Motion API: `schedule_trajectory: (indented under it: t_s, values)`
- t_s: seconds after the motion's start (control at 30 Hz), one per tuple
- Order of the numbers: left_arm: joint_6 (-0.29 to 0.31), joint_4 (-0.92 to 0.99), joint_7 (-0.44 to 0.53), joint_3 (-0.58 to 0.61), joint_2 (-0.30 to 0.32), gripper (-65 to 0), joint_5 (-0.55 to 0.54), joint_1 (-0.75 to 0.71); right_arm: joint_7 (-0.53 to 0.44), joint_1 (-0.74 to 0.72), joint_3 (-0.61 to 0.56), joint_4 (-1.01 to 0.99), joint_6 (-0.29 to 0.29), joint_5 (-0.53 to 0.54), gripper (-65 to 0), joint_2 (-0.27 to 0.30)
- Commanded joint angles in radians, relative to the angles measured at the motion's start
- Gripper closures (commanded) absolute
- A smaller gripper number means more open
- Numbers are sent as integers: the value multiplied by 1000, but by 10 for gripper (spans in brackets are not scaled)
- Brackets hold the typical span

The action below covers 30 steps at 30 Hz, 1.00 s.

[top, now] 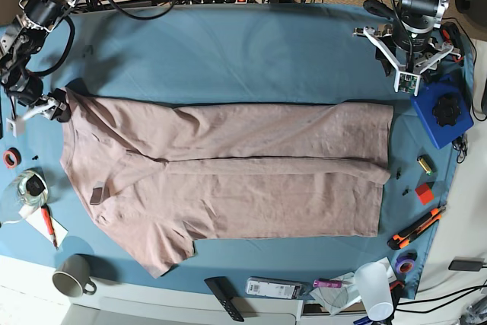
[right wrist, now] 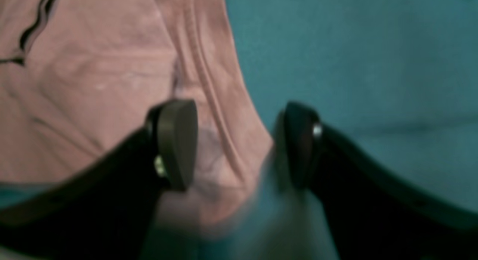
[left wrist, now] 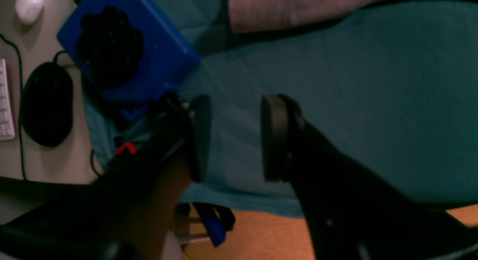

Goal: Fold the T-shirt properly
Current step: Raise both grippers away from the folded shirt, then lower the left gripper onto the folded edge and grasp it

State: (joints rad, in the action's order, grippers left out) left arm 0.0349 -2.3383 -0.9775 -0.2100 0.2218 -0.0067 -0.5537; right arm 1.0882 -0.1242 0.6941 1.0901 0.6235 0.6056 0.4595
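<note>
T-shirt (top: 251, 180) flat on teal tablecloth (top: 228, 51)

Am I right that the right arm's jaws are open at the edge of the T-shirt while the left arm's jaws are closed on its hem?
Not quite. The left gripper holds nothing: the left wrist view shows its jaws apart over bare blue cloth, away from the T-shirt. The right gripper is indeed open at the shirt's edge.

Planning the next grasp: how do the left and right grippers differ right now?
The right gripper straddles the edge of the dusty mauve cotton T-shirt; the left gripper hangs over bare teal table cloth, clear of the shirt. The right gripper's jaws stand wider than the left's. Both are open and hold nothing.
</note>
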Motion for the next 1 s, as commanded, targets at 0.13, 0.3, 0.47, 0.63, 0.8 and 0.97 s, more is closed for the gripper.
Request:
schedule_trajectory:
  t_s: [0.13, 0.3, 0.47, 0.63, 0.8, 0.97]
  values:
    - [-1, -18, 21, -3, 5, -232, 8, -3, 93, -6, 1, -154, 75, 125, -364, 17]
    - [-1, -18, 30, -3, 5, -232, 7, -3, 308, -5, 1, -155, 75, 408, -364, 26]
    - [-1, -18, 35, -3, 5, -232, 7, -3, 308, -6, 1, -155, 75, 512, -364, 42]
    - [-1, -18, 36, -3, 5, -232, 7, -3, 308, -6, 1, -155, 75, 474, -364, 42]
    - [-15, -18, 110, -3, 5, -232, 7, -3, 303, -9, 1, -155, 75, 394, -364, 42]
    - [-28, -18, 248, -3, 5, -232, 7, 21, 307, -9, 1, -155, 75, 393, -364, 42]
